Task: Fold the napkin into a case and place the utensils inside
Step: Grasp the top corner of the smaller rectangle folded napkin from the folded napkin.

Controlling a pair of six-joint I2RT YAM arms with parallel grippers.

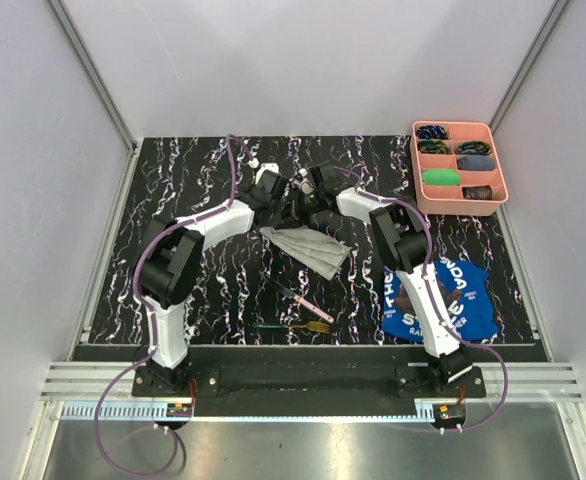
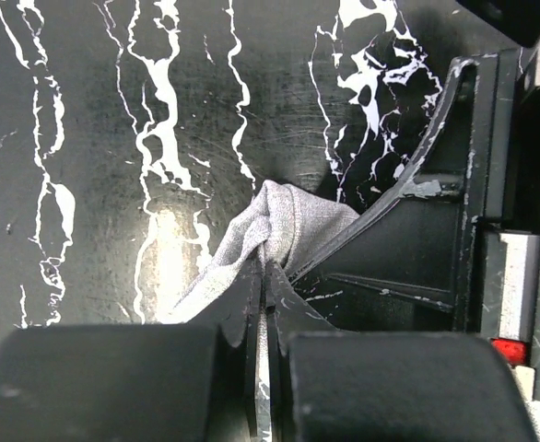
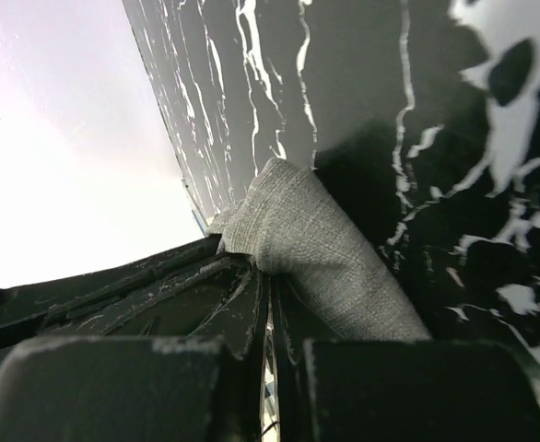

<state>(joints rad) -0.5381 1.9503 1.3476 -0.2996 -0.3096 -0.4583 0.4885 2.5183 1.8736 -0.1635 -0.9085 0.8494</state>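
Left gripper (image 2: 263, 281) and right gripper (image 3: 270, 293) each pinch the light grey napkin (image 1: 310, 247); white lettering on the blue cloth (image 1: 470, 303) is partly legible.

left end effector (image 2: 263, 269) | pinched on napkin (image 2: 284, 216) (bunched) | over marbled table (image 2: 95, 138)

The napkin (image 1: 308, 245) lies caught in both pairs of jaws, spreading nearer and rightward — knife (image 1: 301, 300) and fork (image 1: 291, 326) nearer still; tray (image 1: 460, 207) well right of the jaws.
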